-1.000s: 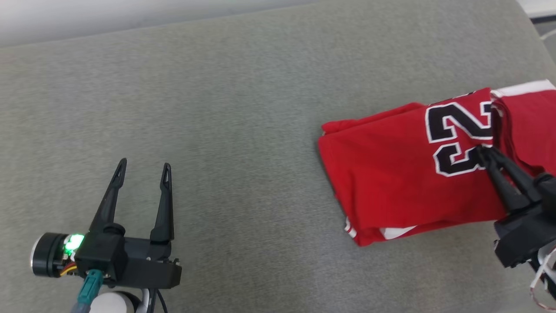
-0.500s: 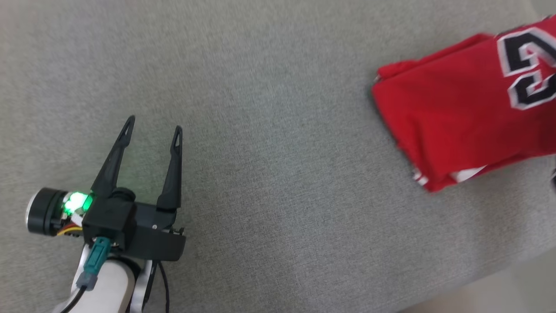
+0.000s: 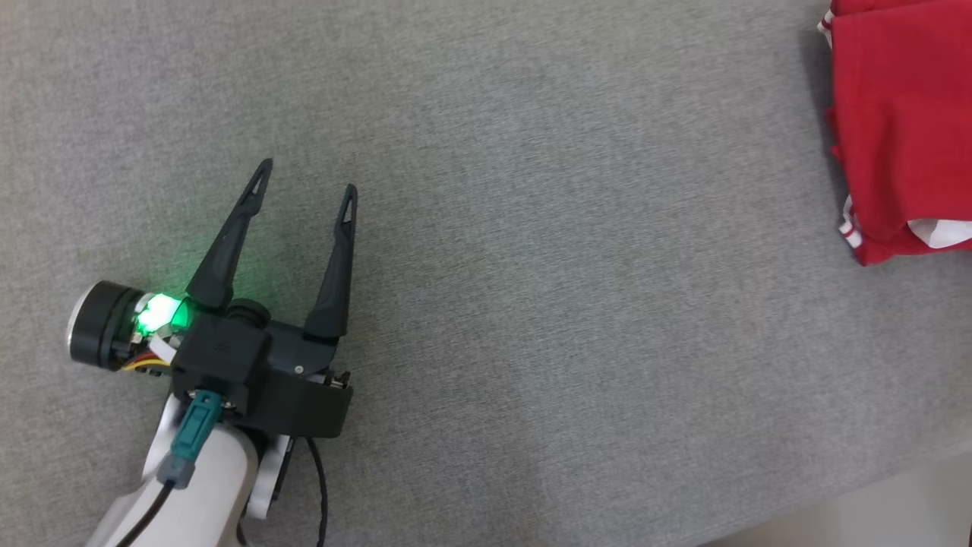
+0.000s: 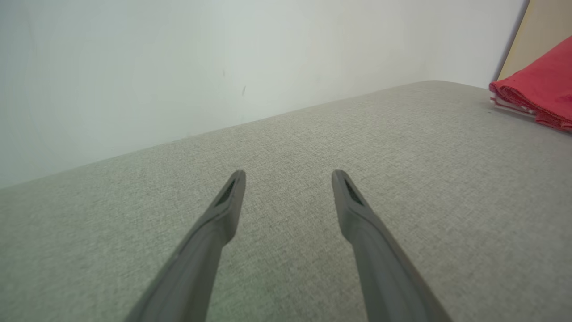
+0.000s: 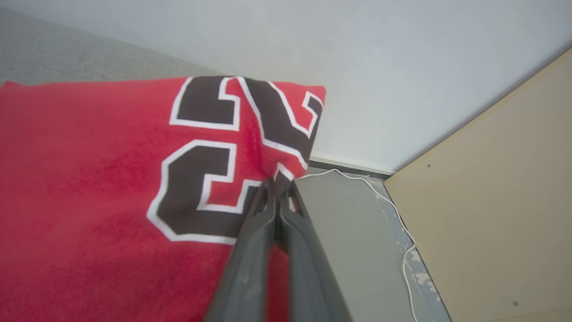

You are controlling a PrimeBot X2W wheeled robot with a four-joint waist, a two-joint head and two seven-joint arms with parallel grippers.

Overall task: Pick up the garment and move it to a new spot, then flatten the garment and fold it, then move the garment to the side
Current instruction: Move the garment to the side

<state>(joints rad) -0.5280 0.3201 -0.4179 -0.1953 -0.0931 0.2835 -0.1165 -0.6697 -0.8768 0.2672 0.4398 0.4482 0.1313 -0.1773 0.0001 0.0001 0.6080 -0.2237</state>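
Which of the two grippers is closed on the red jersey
The right gripper: it is pinched shut on the edge of the red jersey, beside the black number. The left gripper stands open over the grey cushion, holding nothing.

Left pincer (image 3: 307, 176) stands wide, fingers up; right pincer (image 5: 280, 183) clamps the garment (image 5: 89, 179).

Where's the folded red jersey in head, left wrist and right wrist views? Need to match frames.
Head view: red fabric jersey at the top right corner, cut off by the edge.
Left wrist view: jersey at the far right edge, upper part.
Right wrist view: jersey across the left half, numerals showing, pinched by the shut right gripper.
Shared landmark: grey woven fabric surface under it.
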